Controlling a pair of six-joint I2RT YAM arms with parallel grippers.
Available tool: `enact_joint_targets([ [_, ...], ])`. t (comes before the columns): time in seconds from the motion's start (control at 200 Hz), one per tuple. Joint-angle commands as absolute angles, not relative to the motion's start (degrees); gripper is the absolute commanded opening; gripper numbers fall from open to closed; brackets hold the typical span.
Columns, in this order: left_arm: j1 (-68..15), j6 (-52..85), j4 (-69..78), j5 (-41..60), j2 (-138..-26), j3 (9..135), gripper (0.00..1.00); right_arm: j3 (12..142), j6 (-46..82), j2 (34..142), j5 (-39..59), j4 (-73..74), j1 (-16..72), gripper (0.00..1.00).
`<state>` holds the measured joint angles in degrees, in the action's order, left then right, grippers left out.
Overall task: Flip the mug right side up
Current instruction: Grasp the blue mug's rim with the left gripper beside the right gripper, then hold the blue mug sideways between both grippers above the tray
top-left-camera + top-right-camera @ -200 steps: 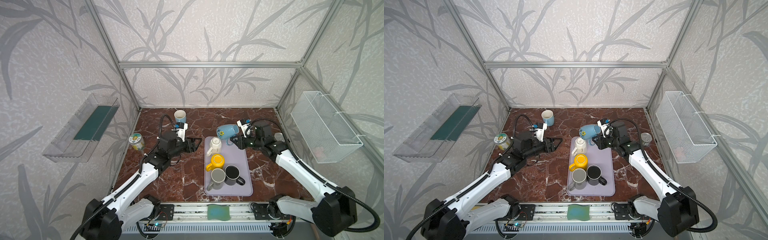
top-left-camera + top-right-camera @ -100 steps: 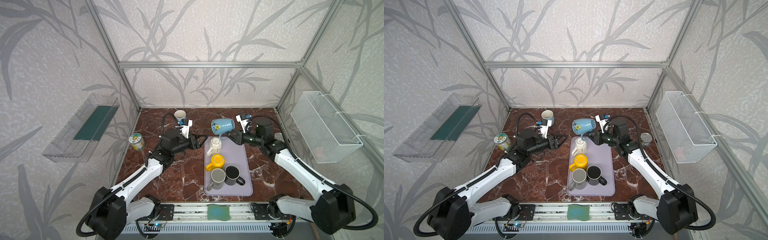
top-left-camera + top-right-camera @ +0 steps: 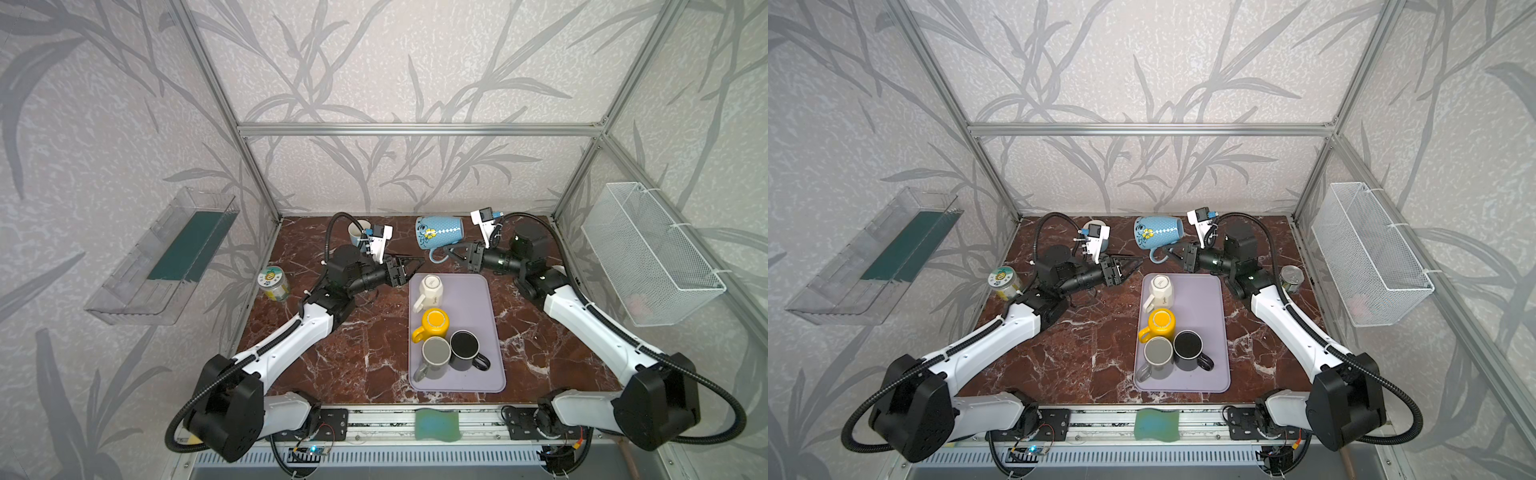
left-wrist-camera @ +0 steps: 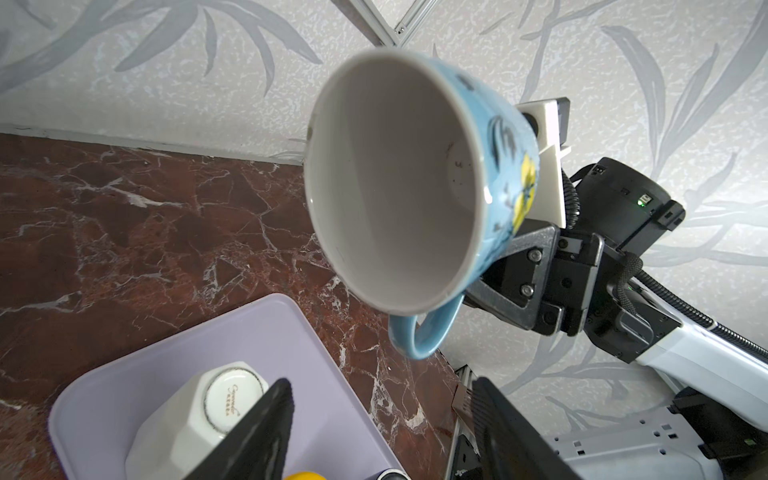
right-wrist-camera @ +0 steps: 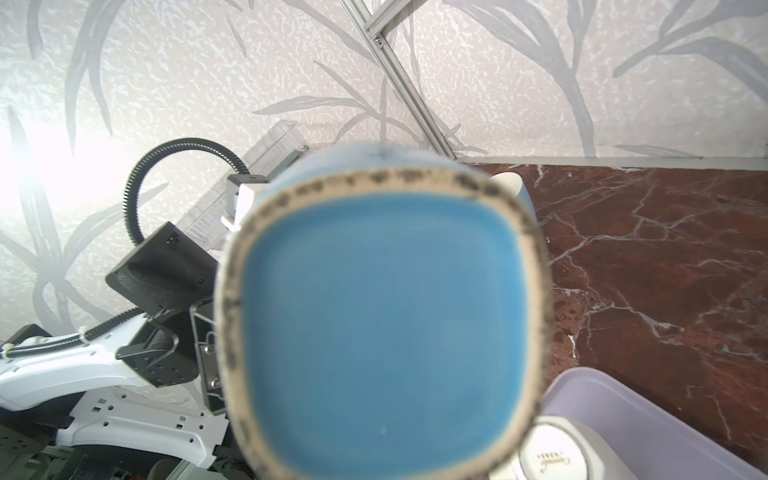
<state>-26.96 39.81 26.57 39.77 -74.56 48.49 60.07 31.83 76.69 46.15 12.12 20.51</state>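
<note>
The blue flowered mug (image 3: pixel 440 237) (image 3: pixel 1158 237) hangs in the air over the back of the table. It lies on its side with its handle down and its mouth (image 4: pixel 395 183) facing my left gripper. My right gripper (image 3: pixel 451 253) (image 3: pixel 1169 251) is shut on the handle, and its fingers (image 4: pixel 528 249) show behind the rim. In the right wrist view the mug's blue base (image 5: pixel 382 324) fills the middle and hides the jaws. My left gripper (image 3: pixel 413 266) (image 3: pixel 1133 264) (image 4: pixel 380 384) stands open and empty, just below and left of the mug's mouth, apart from it.
A lilac tray (image 3: pixel 478 299) holds an upside-down white mug (image 3: pixel 432 289), a yellow mug (image 3: pixel 434 324), a grey mug (image 3: pixel 435 353) and a black mug (image 3: pixel 464 347). A jar (image 3: pixel 274 282) stands left, a cup (image 3: pixel 356 232) at back left, a tin (image 3: pixel 1289 278) right.
My right gripper has lifted the blue mug higher and carried it left, turning it onto its side. My left gripper has risen and reached right toward the mug's mouth.
</note>
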Motion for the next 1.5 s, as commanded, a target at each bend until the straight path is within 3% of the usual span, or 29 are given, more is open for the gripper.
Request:
enact_joint_targets([
  [0.0,-27.14,42.24,32.57,42.78,-76.44,51.37,0.70,63.63,34.24,77.69,49.90,20.43,20.48,0.00],
  [0.685,-27.16,49.26,47.11,44.15,-80.84,53.18,0.63,62.85,44.17,80.85,55.04,34.11,20.63,0.00],
  [1.145,-27.11,54.04,55.94,44.76,-82.75,53.18,0.57,62.21,45.57,80.95,56.09,35.92,21.61,0.00],
  [1.255,-27.15,54.35,57.16,45.09,-82.68,53.13,0.50,61.69,45.53,80.86,56.66,36.28,21.71,0.00],
  [1.495,-27.16,54.89,58.27,45.22,-82.50,52.96,0.50,60.62,45.47,80.77,58.08,36.91,21.88,0.00],
])
